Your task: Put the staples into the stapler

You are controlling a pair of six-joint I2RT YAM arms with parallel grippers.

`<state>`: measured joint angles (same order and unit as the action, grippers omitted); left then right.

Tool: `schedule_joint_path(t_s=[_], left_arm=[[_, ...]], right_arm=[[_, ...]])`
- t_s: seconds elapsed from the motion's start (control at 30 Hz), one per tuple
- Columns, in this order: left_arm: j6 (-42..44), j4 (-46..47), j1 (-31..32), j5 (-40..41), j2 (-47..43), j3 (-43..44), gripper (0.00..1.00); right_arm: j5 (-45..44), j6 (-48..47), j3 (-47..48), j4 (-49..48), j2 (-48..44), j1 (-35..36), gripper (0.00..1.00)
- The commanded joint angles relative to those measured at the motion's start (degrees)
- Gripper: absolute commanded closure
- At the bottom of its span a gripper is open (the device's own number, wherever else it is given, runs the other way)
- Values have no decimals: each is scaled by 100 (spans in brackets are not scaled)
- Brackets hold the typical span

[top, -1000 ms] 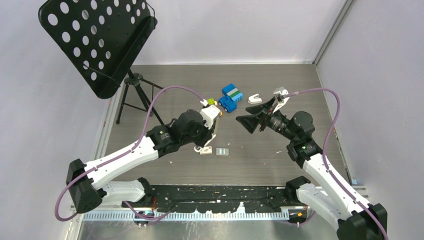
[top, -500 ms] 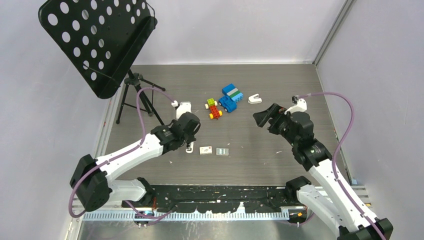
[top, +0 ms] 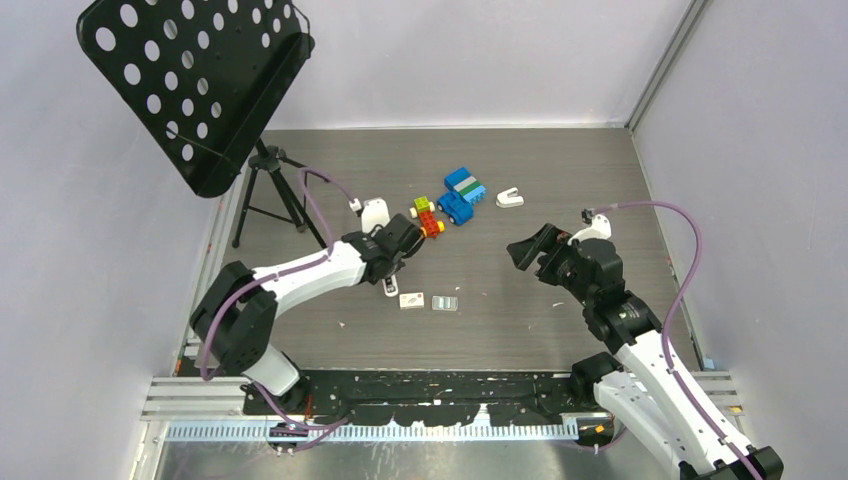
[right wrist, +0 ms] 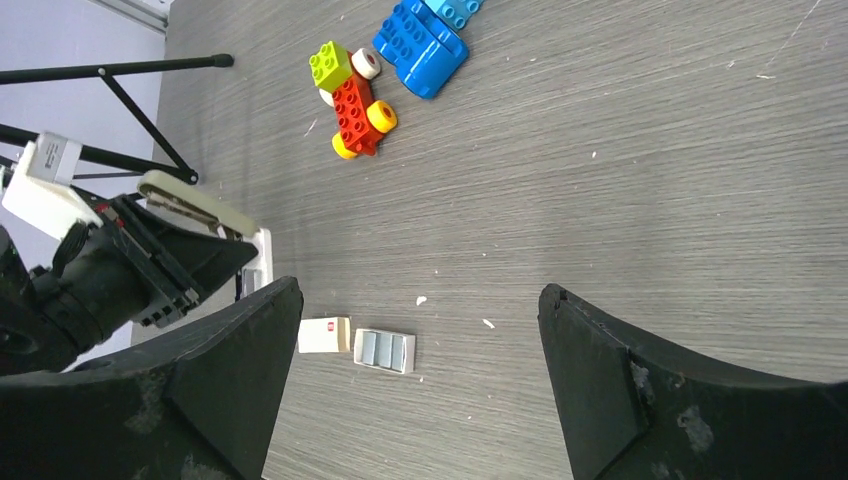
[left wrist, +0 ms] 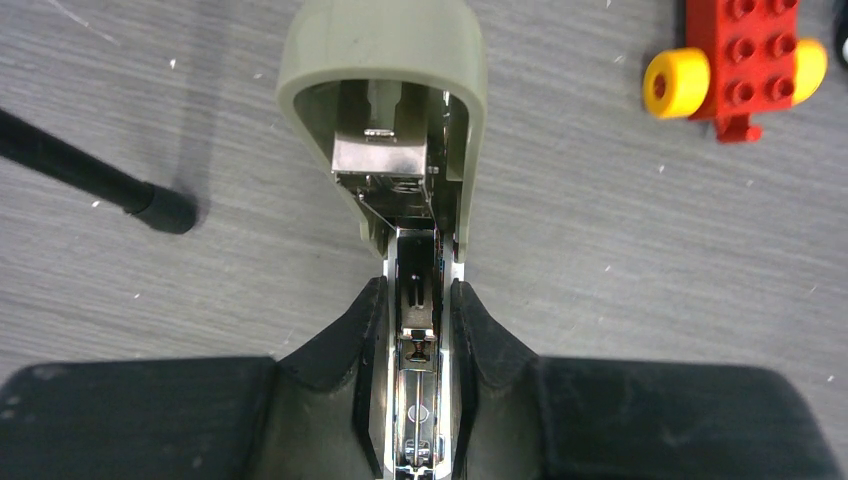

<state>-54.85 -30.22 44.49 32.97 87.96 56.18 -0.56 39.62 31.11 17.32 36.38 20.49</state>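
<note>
Left gripper (left wrist: pixel 418 300) pinches the stapler (left wrist: pixel 400 60), fingers (left wrist: pixel 340 340) pressed on both sides of its metal channel. The stapler's grey-beige lid is swung open and points to 12 o'clock in the left wrist view, with the channel exposed below it. In the top view the stapler's white end pokes out of the gripper toward 6 o'clock, just beside the small whitish box (top: pixel 411 300) at its 9 o'clock. Cannot tell if it touches the table (top: pixel 560 160).

The staples (top: pixel 445 303) lie flat on the table, just beside the box at its 3 o'clock. Neither gripper touches them.

Right gripper (right wrist: pixel 418 292) is spread wide with nothing between the jaws. It hovers at 2 o'clock of the staples, apart from them, and its camera looks down at the strip and the box.

A red-and-yellow toy car (top: pixel 430 222) sits at 12 o'clock of the box, near the left wrist. Blue blocks (top: pixel 460 195) are just beside the car at 1 o'clock. A white claw-shaped piece (top: pixel 509 198) is at 3 o'clock of the blocks. A black music stand (top: pixel 190 80) stands at 10 o'clock of the table. One tripod foot (left wrist: pixel 150 205) shows at 9 o'clock of the lid in the left wrist view.
</note>
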Motion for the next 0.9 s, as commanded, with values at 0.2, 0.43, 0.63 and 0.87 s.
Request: schedule_joint_path(t_s=[0.2, 0.43, 0.63, 0.87], left_arm=[[-273, 373, -179, 522, 912, 806, 100], [-454, 271, -248, 524, 1444, 1287, 100], [-837, -167, -248, 500, 1768, 1800, 100], [-1105, -504, -248, 372, 2075, 2029, 100]], right_arm=[[-108, -234, 13, 135, -38, -9, 8], [-85, -277, 9, 155, 52, -10, 9], [-74, -297, 18, 152, 141, -10, 9], [-84, -318, 27, 180, 137, -10, 9]])
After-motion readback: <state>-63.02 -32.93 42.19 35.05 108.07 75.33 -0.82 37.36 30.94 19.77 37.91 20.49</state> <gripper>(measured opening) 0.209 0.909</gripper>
